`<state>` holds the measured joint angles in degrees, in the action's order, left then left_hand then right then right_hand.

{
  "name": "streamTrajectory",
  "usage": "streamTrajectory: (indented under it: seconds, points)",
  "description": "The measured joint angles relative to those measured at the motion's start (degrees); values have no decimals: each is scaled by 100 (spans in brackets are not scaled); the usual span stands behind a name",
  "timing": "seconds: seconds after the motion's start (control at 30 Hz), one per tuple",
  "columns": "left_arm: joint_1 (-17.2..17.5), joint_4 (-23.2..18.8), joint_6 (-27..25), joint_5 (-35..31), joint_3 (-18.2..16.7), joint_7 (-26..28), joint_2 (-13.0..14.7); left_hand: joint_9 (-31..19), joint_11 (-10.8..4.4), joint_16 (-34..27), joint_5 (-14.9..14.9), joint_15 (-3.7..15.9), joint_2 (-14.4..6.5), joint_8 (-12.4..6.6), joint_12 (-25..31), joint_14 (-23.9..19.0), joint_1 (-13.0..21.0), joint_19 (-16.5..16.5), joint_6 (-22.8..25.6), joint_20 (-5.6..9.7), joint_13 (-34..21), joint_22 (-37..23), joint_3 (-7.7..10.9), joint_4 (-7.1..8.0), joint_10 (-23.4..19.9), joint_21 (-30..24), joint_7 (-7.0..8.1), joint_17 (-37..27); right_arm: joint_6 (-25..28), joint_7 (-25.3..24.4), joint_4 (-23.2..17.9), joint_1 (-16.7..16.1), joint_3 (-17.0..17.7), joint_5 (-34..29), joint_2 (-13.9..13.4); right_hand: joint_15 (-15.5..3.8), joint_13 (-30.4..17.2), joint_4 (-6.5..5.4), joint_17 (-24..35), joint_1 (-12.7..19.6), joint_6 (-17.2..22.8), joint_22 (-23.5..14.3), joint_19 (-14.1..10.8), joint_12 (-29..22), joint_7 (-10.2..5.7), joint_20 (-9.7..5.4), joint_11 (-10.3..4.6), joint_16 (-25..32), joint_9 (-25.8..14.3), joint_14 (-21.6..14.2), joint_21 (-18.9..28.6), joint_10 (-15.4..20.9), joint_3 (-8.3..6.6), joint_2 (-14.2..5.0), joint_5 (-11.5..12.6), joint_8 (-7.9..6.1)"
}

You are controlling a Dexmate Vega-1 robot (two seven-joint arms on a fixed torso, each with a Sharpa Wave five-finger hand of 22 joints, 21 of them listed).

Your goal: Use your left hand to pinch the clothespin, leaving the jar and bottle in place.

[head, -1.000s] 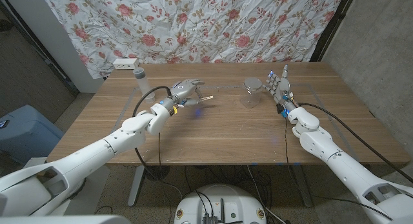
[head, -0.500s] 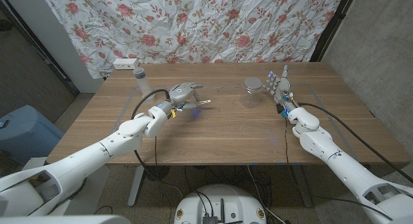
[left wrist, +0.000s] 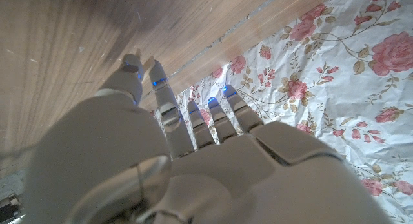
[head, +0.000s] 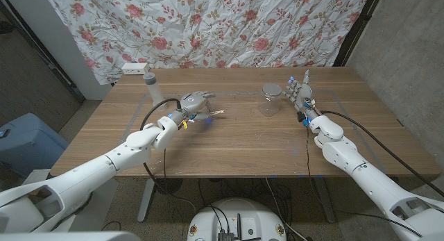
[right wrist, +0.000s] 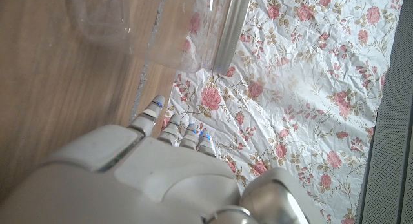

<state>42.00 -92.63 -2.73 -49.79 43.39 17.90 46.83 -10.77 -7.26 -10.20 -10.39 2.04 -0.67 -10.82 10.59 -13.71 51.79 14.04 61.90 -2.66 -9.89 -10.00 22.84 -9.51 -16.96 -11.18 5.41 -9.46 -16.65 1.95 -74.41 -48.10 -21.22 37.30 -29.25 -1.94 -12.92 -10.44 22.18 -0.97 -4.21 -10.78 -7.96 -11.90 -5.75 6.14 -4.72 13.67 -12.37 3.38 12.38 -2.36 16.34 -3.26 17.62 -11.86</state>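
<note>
The left hand [head: 195,102] hangs over the wooden counter [head: 236,140], back uppermost, its fingers curled downward. A clothespin [head: 216,113] sticks out from under the fingertips on the side facing the jar. It seems to be touching them, but the head view is too small to tell whether the hand pinches it or only rests against it. In the left wrist view the fingers [left wrist: 193,121] reach out side by side over the wood, and the clothespin's tips show between the thumb and index fingertips.

The glass jar [head: 270,99] stands upright on the counter, well apart from the clothespin, between it and the right hand [head: 300,94]. That hand stands just beside the jar with its fingers pointing up and apart, holding nothing. In the right wrist view the jar [right wrist: 139,24] shows as a clear blurred shape near the fingers [right wrist: 184,135].

The bottle [head: 150,82], clear with a pale cap, stands upright near the far edge of the counter, on the side of the left hand away from the jar. A flowered cloth [head: 222,26] hangs behind the counter.
</note>
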Motion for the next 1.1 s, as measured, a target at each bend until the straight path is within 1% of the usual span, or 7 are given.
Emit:
streamTrajectory:
  seconds: [0.37,0.7,0.73,0.8,0.9,1.03,1.1]
  points:
    - [-21,140,-27,-68,90,32,-43,-5,0,0,3,0,0,-22,0,0,0,0,0,0,0,0,0,0,0,0,0,0,0,-1,0,0,0,0,1,0,0,0,0,0,0,0,0,0,0,0,0,0,0,0,0,0,0,0,0,0]
    - [-52,160,-96,-146,168,-7,-71,-5,0,0,4,0,0,-22,0,0,0,0,-1,0,0,0,-23,22,0,0,1,0,0,-1,1,0,0,0,1,0,0,0,0,0,0,0,0,0,0,0,0,0,0,0,0,0,0,0,0,0]
    - [-54,159,-115,-167,181,-38,-72,-5,0,0,4,0,0,-22,0,0,0,0,-21,0,0,0,-23,22,0,0,21,0,0,-1,1,0,0,-1,1,0,0,0,0,0,0,0,0,0,0,0,0,0,0,0,0,0,0,0,0,0]
    - [-55,157,-129,-180,194,-61,-72,-5,0,0,4,0,0,-22,0,0,0,-32,-31,32,0,0,-40,7,0,0,31,0,0,-1,1,0,0,-1,1,0,0,0,0,0,0,0,0,0,0,0,0,0,0,0,0,0,0,0,0,0]
    - [-56,137,-174,-213,215,-128,-72,-5,0,0,4,24,-19,-20,0,24,-19,-63,-92,1,0,0,-48,0,0,0,12,0,0,-1,1,0,0,0,0,0,0,0,0,0,0,0,0,0,0,0,0,0,0,0,0,0,0,0,0,0]
    - [-56,106,-216,-238,237,-197,-66,-12,93,0,4,20,-24,42,-3,88,-22,-85,-249,-21,0,0,-64,17,93,0,-1,0,0,-1,1,0,0,-1,-1,0,0,0,0,0,0,0,0,0,0,0,0,0,0,0,0,0,0,0,0,0]
    - [-56,89,-243,-254,244,-243,-62,-19,112,27,3,9,-25,45,-23,116,-22,-98,-309,-25,0,0,-71,23,137,0,-21,0,0,-1,1,-1,0,0,-1,0,0,0,0,0,0,0,0,0,0,0,0,0,0,0,0,0,0,0,0,0]
